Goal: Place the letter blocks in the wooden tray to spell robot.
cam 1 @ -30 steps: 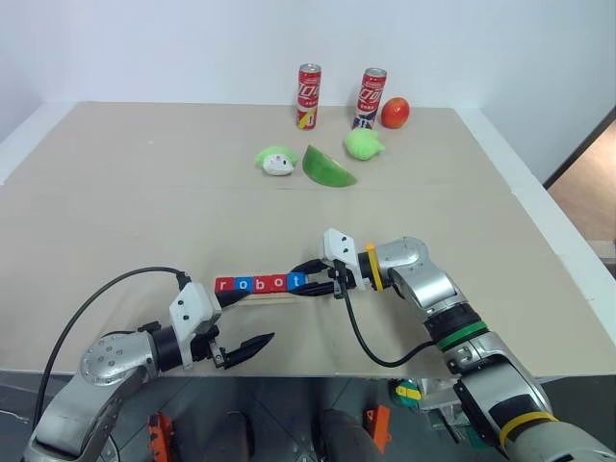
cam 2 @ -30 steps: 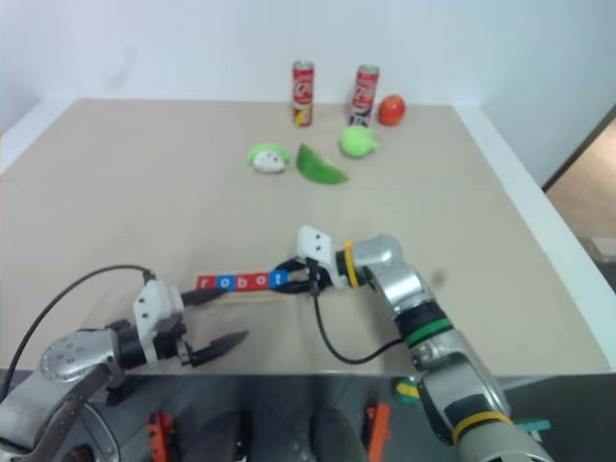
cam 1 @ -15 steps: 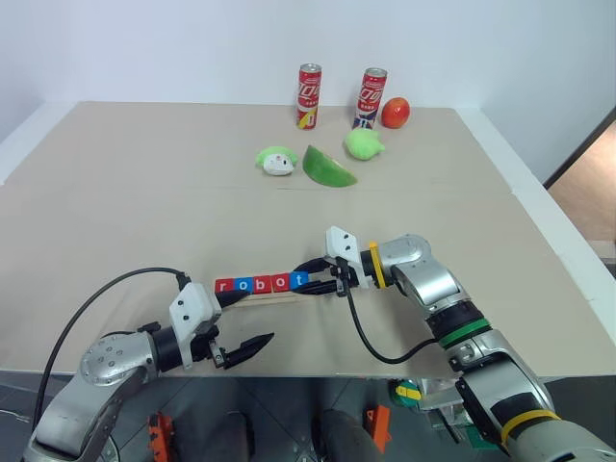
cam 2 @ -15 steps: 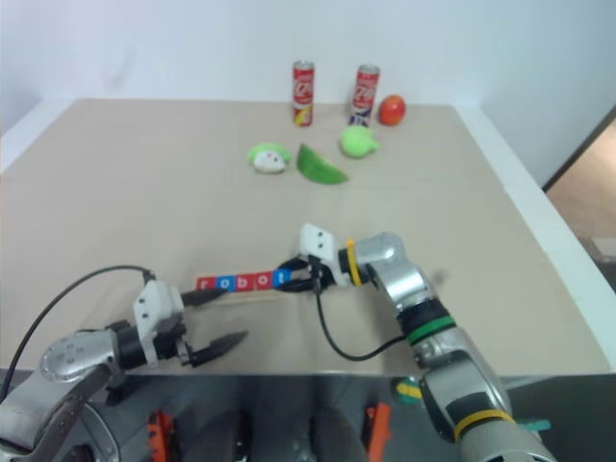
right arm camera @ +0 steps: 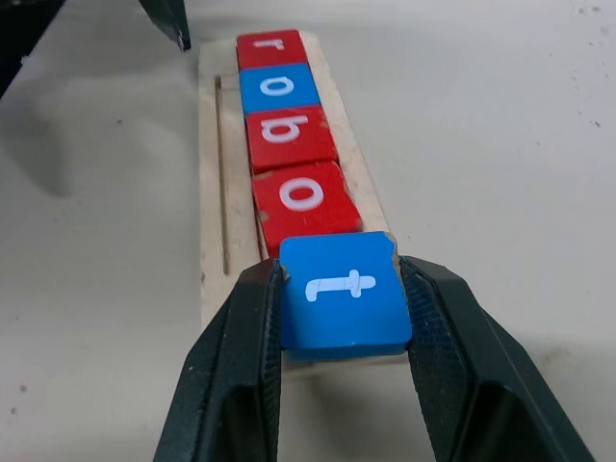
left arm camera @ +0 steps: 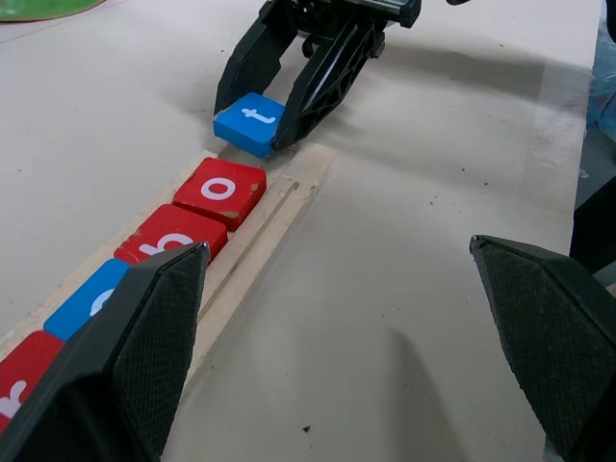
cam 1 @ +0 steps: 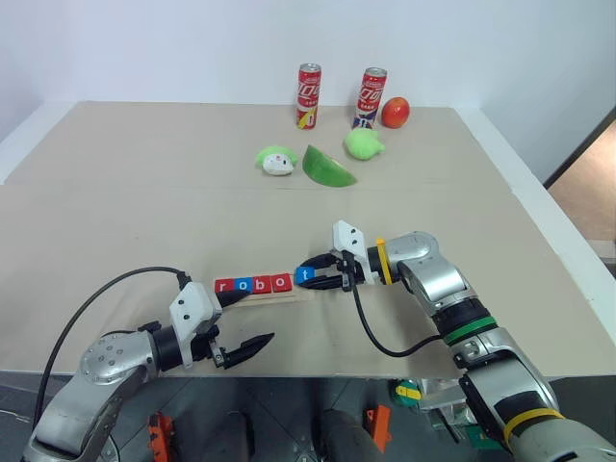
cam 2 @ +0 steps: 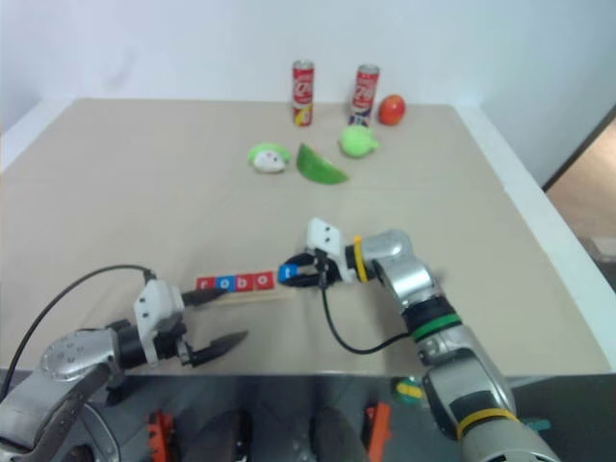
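The wooden tray (cam 1: 276, 296) lies near the table's front edge. In it sit a red r (cam 1: 224, 286), a blue o (cam 1: 242, 285), a red b (cam 1: 260, 285) and a red o (cam 1: 280, 283) in a row. My right gripper (cam 1: 306, 276) is shut on the blue t (right arm camera: 343, 290) at the tray's right end, a small gap away from the red o (right arm camera: 298, 196). I cannot tell whether the t rests on the wood. My left gripper (cam 1: 248, 318) stands open just in front of the tray's left part, with nothing between its fingers.
At the back stand two red cans (cam 1: 308, 94) (cam 1: 372, 96) and a red fruit (cam 1: 395, 112). Nearer lie a green-and-white toy (cam 1: 277, 159), a green wedge (cam 1: 327, 166) and a green round thing (cam 1: 363, 144). The table's front edge runs just on the near side of my left gripper.
The blue t, held in my right gripper, has shifted slightly to the right, opening a small gap from the red o. The left gripper has stayed still.
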Tool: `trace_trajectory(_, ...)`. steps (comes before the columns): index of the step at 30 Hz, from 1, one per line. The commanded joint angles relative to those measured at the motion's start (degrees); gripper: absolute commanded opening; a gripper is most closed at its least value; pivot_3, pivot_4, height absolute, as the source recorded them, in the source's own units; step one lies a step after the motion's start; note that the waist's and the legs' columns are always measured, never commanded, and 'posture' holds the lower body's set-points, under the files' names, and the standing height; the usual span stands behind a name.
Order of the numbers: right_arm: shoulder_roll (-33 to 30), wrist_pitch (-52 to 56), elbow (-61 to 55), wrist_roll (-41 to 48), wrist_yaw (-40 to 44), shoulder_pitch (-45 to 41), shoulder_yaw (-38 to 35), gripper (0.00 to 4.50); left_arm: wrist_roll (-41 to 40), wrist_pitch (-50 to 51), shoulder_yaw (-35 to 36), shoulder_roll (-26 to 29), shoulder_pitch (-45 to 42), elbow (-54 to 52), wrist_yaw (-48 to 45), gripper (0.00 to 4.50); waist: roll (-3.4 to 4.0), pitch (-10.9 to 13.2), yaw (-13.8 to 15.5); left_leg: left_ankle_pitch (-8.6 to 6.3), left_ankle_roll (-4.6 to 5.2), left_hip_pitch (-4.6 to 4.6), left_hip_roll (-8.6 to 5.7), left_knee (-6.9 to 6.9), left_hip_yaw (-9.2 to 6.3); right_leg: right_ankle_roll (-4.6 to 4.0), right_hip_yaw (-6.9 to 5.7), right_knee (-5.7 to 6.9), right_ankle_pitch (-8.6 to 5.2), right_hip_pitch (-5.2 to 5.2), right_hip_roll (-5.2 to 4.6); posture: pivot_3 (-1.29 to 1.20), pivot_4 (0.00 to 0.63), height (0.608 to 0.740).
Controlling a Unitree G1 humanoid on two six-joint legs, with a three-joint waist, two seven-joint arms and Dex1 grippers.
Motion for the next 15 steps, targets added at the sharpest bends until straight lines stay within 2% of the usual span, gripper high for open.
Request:
trace_trajectory(1, 0.1, -1.4, -0.2, 0.0, 0.5, -0.5, -0.8, 1.23, -0.3, -0.2, 0.2, 0.6, -0.6, -1.5, -0.2, 4.50, 0.00, 0.0, 0.0, 0.00, 0.00, 0.00, 0.00, 0.00, -0.01, 0.00, -0.01, 0.00, 0.00, 0.00, 0.00, 0.00, 0.150, 0.740)
trace_trajectory(15, 2.3, -3.4, 2.5, -1.3, 1.3, -1.9, 0.1, 1.23, -0.6, 1.0, 0.6, 0.3, -1.0, -2.1, 0.7, 4.50, 0.00, 0.0, 0.0, 0.00, 0.00, 0.00, -0.01, 0.00, 0.00, 0.00, 0.00, 0.00, 0.00, 0.00, -0.01, 0.00, 0.150, 0.740)
